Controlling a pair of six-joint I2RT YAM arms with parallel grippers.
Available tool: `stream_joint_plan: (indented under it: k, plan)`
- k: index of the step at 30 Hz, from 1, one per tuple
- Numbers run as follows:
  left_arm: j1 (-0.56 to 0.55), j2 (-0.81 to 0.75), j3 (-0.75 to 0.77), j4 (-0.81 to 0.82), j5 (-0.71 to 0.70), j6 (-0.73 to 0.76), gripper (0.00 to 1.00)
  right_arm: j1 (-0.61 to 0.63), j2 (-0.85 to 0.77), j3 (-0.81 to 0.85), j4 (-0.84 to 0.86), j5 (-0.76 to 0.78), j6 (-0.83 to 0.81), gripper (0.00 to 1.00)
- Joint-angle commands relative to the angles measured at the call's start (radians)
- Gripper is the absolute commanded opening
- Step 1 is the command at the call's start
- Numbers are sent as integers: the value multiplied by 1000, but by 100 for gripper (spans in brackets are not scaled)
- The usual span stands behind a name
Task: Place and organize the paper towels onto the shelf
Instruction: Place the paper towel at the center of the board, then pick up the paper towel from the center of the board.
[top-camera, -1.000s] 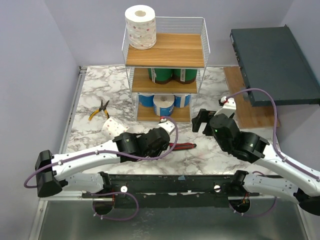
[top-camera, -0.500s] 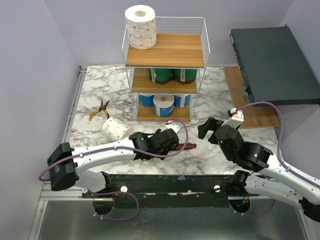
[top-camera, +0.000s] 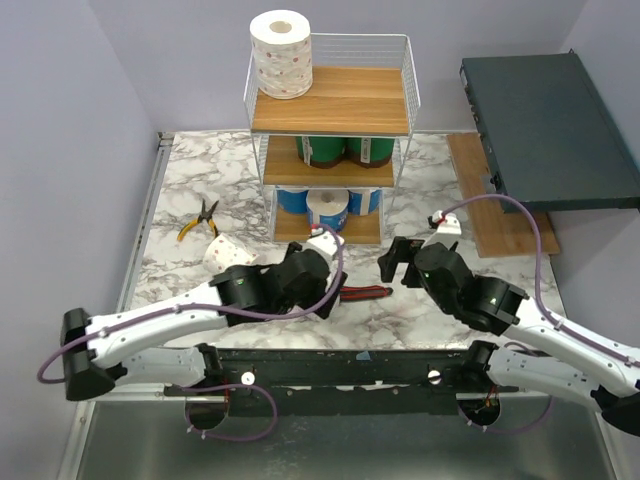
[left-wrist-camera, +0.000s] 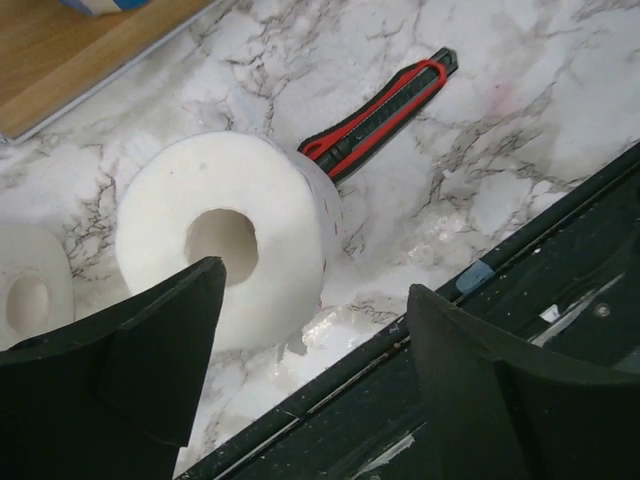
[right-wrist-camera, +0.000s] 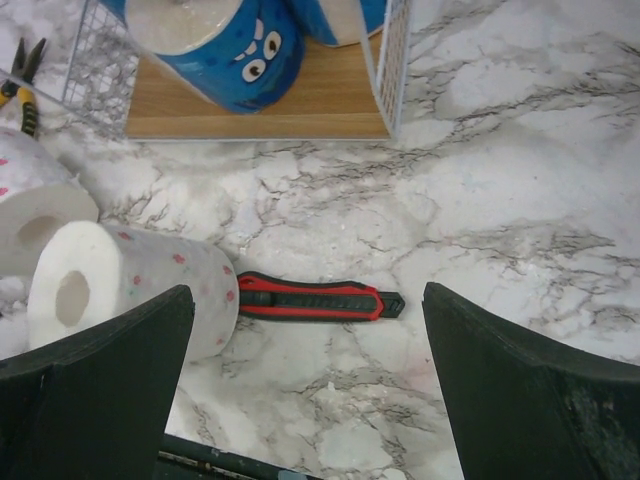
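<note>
Jaws of my left gripper (left-wrist-camera: 315, 285) stand wide apart and hold nothing. A dotted roll (left-wrist-camera: 225, 240) lies on its side just ahead of them on the marble table (left-wrist-camera: 520, 90), just beside the utility knife (left-wrist-camera: 380, 110). My right gripper (right-wrist-camera: 308, 292) is spread fully, also empty. Lilac walls (top-camera: 60, 120) close the space. Only the top view shows the whole shelf (top-camera: 350, 100): an upright dotted roll (top-camera: 280, 52) on top, green rolls (top-camera: 345, 150) in the middle, blue rolls (top-camera: 325, 207) at the bottom.

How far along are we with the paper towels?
Done: top dotted roll on the upper tier of the shelf, green rolls on the middle, blue rolls at the bottom. In hand: nothing; left gripper and right gripper both open. Left: near dotted roll and far dotted roll, on the table.
</note>
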Motion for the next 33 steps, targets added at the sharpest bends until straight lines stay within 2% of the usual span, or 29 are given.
stream_joint_plan:
  k: [1, 5, 9, 11, 15, 20, 24, 33]
  plan:
    - [-2, -181, -11, -16, -42, -46, 84, 0, 45, 46, 76, -120, -80, 100]
    - [-3, -361, -89, -26, -183, -160, 85, 0, 199, 136, 75, -247, -85, 100]
    - [-3, -594, -240, -4, -338, -321, 85, 1, 365, 224, 56, -354, -94, 98]
    - [-2, -701, -303, -5, -380, -376, 85, 12, 401, 248, 63, -397, -155, 96]
    - [-1, -844, -372, -73, -451, -466, 95, 87, 403, 278, 107, -424, -330, 93]
    - [0, -921, -388, -187, -514, -576, 96, 153, 500, 417, 55, -436, -472, 85]
    - [0, -965, -412, -255, -545, -665, 96, 236, 615, 514, 5, -398, -550, 83]
    - [-1, -1086, -463, -273, -558, -682, 95, 305, 798, 603, -38, -327, -609, 79]
